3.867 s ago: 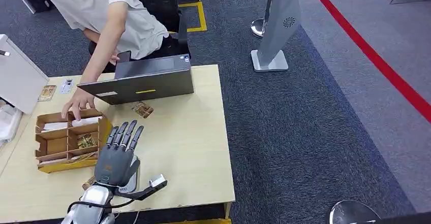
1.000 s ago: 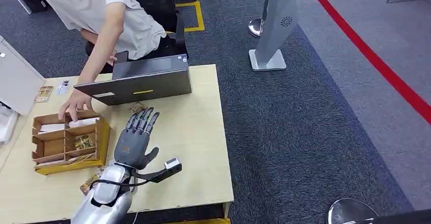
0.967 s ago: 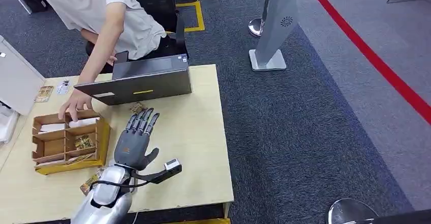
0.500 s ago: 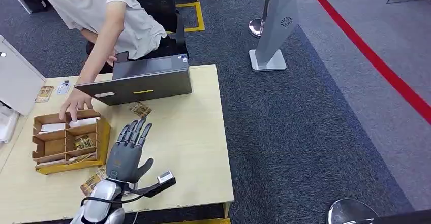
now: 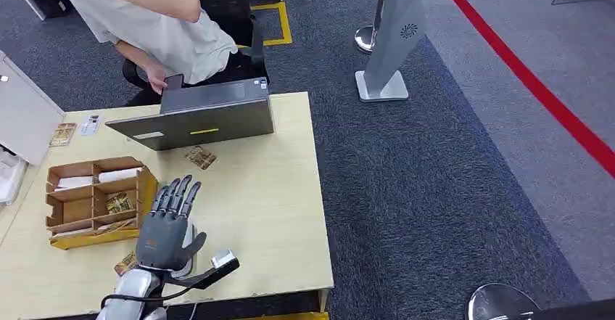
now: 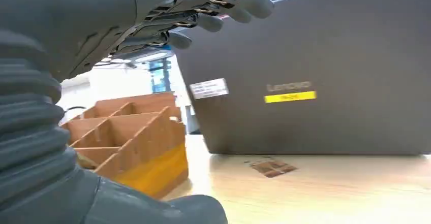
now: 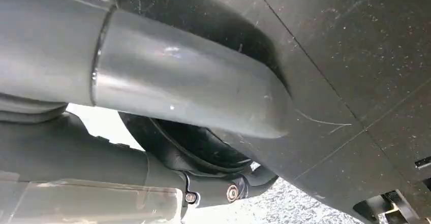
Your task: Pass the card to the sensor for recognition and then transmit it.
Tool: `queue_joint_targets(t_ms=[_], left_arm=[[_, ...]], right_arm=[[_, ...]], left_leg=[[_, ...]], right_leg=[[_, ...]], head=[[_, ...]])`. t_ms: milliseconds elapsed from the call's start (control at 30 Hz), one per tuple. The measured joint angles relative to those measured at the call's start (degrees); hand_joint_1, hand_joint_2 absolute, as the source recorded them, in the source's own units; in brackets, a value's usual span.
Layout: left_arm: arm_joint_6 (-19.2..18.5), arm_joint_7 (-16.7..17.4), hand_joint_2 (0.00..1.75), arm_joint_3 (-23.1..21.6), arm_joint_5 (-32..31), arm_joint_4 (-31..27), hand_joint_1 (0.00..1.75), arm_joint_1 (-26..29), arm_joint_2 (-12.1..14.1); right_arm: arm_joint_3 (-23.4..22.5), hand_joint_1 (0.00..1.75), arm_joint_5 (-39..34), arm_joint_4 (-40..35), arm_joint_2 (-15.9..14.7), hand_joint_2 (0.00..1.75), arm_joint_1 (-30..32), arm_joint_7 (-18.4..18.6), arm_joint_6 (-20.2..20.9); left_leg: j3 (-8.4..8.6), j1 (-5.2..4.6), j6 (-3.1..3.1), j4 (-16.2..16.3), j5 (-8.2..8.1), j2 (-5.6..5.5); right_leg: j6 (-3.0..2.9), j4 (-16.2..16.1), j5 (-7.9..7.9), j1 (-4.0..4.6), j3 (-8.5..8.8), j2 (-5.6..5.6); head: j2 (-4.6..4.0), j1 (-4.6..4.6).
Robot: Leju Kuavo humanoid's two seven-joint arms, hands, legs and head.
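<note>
A brown patterned card (image 5: 201,157) lies flat on the wooden table (image 5: 275,189) just in front of the dark laptop (image 5: 196,120); the left wrist view shows the same card (image 6: 269,167) below the laptop's lid (image 6: 315,71). My left hand (image 5: 168,222) hovers over the table's near part, fingers straight and spread, holding nothing, just short of the card. Its fingers (image 6: 203,5) are in the left wrist view too. A pale flat device (image 5: 190,246) is partly hidden beneath the palm. A grey rounded part of my right hand (image 7: 178,92) is seen; its fingers are hidden.
A cardboard divider box (image 5: 98,202) with cards in it stands left of my hand, also seen as the box (image 6: 132,137) in the wrist view. Another card (image 5: 125,264) lies by my wrist. A person (image 5: 152,22) sits behind the laptop, arm raised.
My left hand has drawn back from the card toward the near table edge. The person's hand has lifted off the divider box and swung up and away.
</note>
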Motion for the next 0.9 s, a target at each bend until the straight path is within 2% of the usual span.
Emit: queue_joint_targets(t_ms=[233, 300, 400, 500, 700, 767, 833, 900], left_arm=[[3.67, 1.36, 1.75, 6.8, -1.44, -1.38, 0.0, 4.48, 0.02], [5.53, 1.79, 1.75, 10.41, -1.49, -2.23, 0.0, 6.96, 0.02], [6.32, 1.03, 1.75, 15.68, -1.57, -3.25, 0.0, 10.44, -0.07], [6.4, -1.85, 1.75, 21.78, -1.07, -4.65, 0.0, 13.68, -1.01], [6.49, -7.49, 1.75, 33.53, -0.61, -7.3, 0.0, 18.68, -4.96], [6.49, -10.52, 1.75, 38.21, -0.48, -8.31, 0.0, 20.17, -6.93], [6.49, -14.98, 1.75, 42.71, -0.33, -9.2, 0.0, 21.13, -9.06], [6.49, -18.04, 1.75, 46.91, 0.0, -9.92, 0.0, 21.73, -11.13]], right_arm=[[-0.33, 0.0, -3.2, -0.02, 0.09, 0.0, -0.17, 2.43, -0.57], [-1.44, 0.0, -6.02, -0.02, 0.42, 0.0, -0.22, 4.09, -1.66], [-1.97, 0.0, -11.49, -0.02, 0.89, 0.0, -0.32, 6.14, -3.46], [-2.01, 0.0, -20.16, -0.02, 1.22, 0.0, -0.38, 8.33, -6.04], [-0.25, 0.0, -37.31, -0.04, 1.44, 0.0, -0.39, 11.36, -12.21], [2.35, 0.0, -46.58, -0.24, 1.53, 0.0, -0.32, 12.13, -15.79], [7.92, 0.0, -57.84, -0.5, 1.4, 0.0, -0.26, 13.27, -19.2], [12.67, 0.0, -64.22, -0.61, 1.22, 0.0, -0.29, 13.88, -21.93]], left_leg=[[0.0, 0.0, 0.0, -0.02, -0.01, 0.02], [0.02, 0.0, -0.11, -0.03, -0.07, 0.03], [0.03, 0.0, -0.12, -0.03, -0.08, 0.03], [0.02, 0.01, -0.13, -0.04, -0.09, 0.01], [0.01, 0.0, -0.06, -0.04, -0.2, -0.01], [0.01, 0.0, -0.06, -0.04, -0.21, 0.0], [0.0, 0.01, -0.06, -0.04, -0.21, -0.02], [-0.01, 0.01, -0.03, -0.04, -0.24, -0.02]], right_leg=[[0.0, 0.0, -0.02, 0.0, 0.01, -0.02], [-0.05, 0.0, -0.05, 0.0, -0.01, -0.02], [-0.04, 0.0, -0.13, 0.0, -0.01, -0.05], [-0.05, 0.01, -0.17, 0.0, -0.01, -0.1], [-0.04, 0.0, -0.23, 0.0, 0.02, -0.18], [-0.05, 0.0, -0.23, 0.0, 0.02, -0.18], [-0.05, -0.01, -0.24, 0.01, 0.02, -0.2], [-0.06, -0.01, -0.24, 0.01, 0.02, -0.22]], head=[[0.02, 0.0], [0.0, -0.02], [0.0, 0.02], [0.0, 0.0], [0.0, 0.0], [0.0, 0.0], [0.0, 0.04], [0.0, 0.02]])
